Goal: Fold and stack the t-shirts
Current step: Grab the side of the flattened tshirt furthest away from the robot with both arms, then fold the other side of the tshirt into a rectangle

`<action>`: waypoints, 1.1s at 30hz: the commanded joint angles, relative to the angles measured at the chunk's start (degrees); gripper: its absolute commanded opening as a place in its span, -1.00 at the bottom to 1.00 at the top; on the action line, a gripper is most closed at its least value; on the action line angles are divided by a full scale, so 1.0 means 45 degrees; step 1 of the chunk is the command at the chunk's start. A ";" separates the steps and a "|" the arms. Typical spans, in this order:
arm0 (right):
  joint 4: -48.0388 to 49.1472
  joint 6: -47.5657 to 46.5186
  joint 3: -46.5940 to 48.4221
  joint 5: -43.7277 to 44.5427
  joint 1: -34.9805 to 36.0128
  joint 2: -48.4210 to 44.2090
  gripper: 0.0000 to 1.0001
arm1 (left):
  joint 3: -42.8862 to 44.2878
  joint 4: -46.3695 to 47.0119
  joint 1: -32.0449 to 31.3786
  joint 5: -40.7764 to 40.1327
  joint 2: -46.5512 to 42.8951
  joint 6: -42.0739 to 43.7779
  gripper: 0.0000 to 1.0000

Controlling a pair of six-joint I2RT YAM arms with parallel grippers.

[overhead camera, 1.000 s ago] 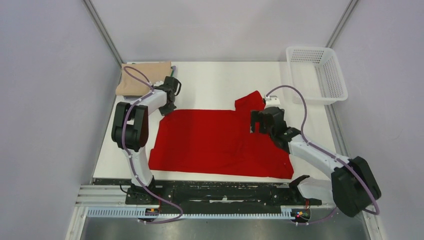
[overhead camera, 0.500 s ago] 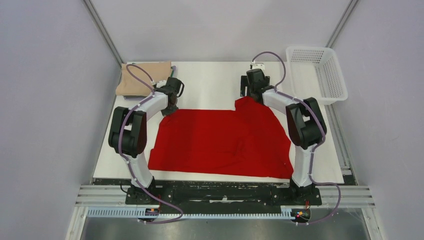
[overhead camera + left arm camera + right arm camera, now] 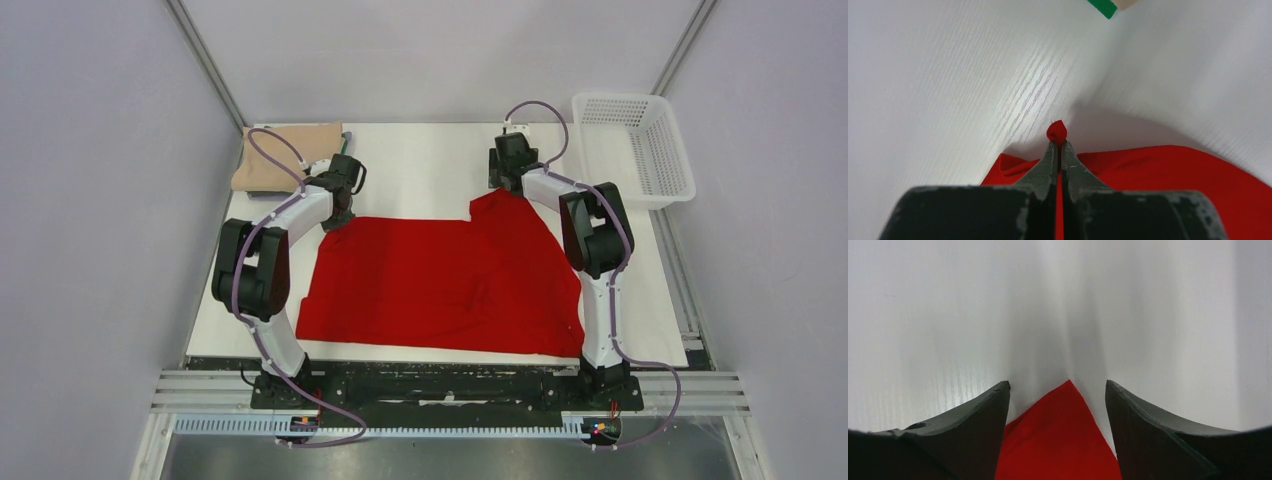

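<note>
Left gripper (image 3: 1058,146) clamping far-left corner of red shirt (image 3: 440,285), lying spread on counter (image 3: 420,165). Right gripper (image 3: 1057,385) standing apart, straddling shirt's far-right corner.

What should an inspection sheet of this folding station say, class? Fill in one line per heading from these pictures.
Surface: white table, bare at the far middle.
Job's things: red t-shirt spread across the centre; beige t-shirt folded at the far left corner; green cloth edge showing beside it.
Clutter: white mesh basket at the far right.
Grippers: left gripper shut on the red t-shirt's far left corner; right gripper open, straddling its far right corner.
Cables: purple cables looped along both arms.
Surroundings: grey walls; metal rail at the near edge.
</note>
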 commanded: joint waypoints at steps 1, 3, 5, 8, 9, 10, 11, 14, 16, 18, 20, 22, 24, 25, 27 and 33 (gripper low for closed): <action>0.0301 0.0160 -0.0729 -0.0357 -0.0010 -0.0389 0.41 | -0.0010 0.0314 -0.0029 -0.0080 -0.0417 0.0361 -0.96; 0.0440 0.0261 -0.1213 -0.0527 -0.0012 -0.0641 0.32 | -0.0021 0.0304 -0.0030 -0.0062 -0.0435 0.0362 -0.96; 0.0649 0.0492 -0.1729 -0.0675 -0.0011 -0.0979 0.23 | -0.0047 0.0305 -0.0030 -0.0050 -0.0466 0.0343 -0.96; 0.0931 0.0849 -0.2417 -0.0768 -0.0011 -0.1462 0.13 | -0.0075 0.0303 -0.0030 -0.0041 -0.0485 0.0310 -0.96; 0.1090 0.0945 -0.2663 -0.0772 -0.0013 -0.1618 0.10 | -0.0075 0.0304 -0.0028 -0.0025 -0.0486 0.0305 -0.96; 0.1199 0.0974 -0.2856 -0.0753 -0.0011 -0.1749 0.07 | -0.0075 0.0304 -0.0030 -0.0021 -0.0514 0.0305 -0.96; 0.1230 0.1022 -0.2977 -0.0686 -0.0011 -0.1822 0.03 | -0.0075 0.0304 -0.0030 -0.0021 -0.0525 0.0308 -0.96; 0.1441 0.1041 -0.3214 -0.0618 -0.0013 -0.1941 -0.16 | -0.0076 0.0304 -0.0030 0.0018 -0.0555 0.0314 -0.96; 0.1826 0.0930 -0.3344 -0.0596 -0.0011 -0.2031 -0.44 | -0.0041 0.0304 -0.0020 0.0038 -0.0555 0.0307 -0.96; 0.2102 0.0759 -0.3460 -0.0578 -0.0011 -0.2306 -0.76 | -0.0026 0.0304 -0.0030 0.0038 -0.0574 0.0322 -0.96; 0.2371 0.0600 -0.3778 -0.0519 0.0003 -0.2837 -1.00 | -0.0053 0.0304 -0.0034 0.0067 -0.0646 0.0326 -0.96; 0.2730 0.0416 -0.4369 -0.0512 0.0001 -0.3599 -1.00 | -0.0140 0.0280 -0.0066 0.0143 -0.0776 0.0312 -0.96; 0.3011 0.0297 -0.5151 -0.0530 0.0008 -0.4503 -1.00 | -0.0272 0.0285 -0.0122 0.0193 -0.1007 0.0292 -0.96; 0.3110 0.0248 -0.5564 -0.0602 0.0008 -0.4996 -1.00 | -0.0331 0.0285 -0.0190 0.0162 -0.1134 0.0282 -0.96; 0.3071 0.0225 -0.6354 -0.0726 0.0011 -0.5912 -1.00 | -0.0529 0.0285 -0.0290 0.0101 -0.1395 0.0247 -0.96; 0.3239 0.0728 -0.9678 -0.1332 0.0202 -0.8957 -1.00 | -0.1301 0.0188 -0.0573 -0.0266 -0.2494 0.0090 -0.96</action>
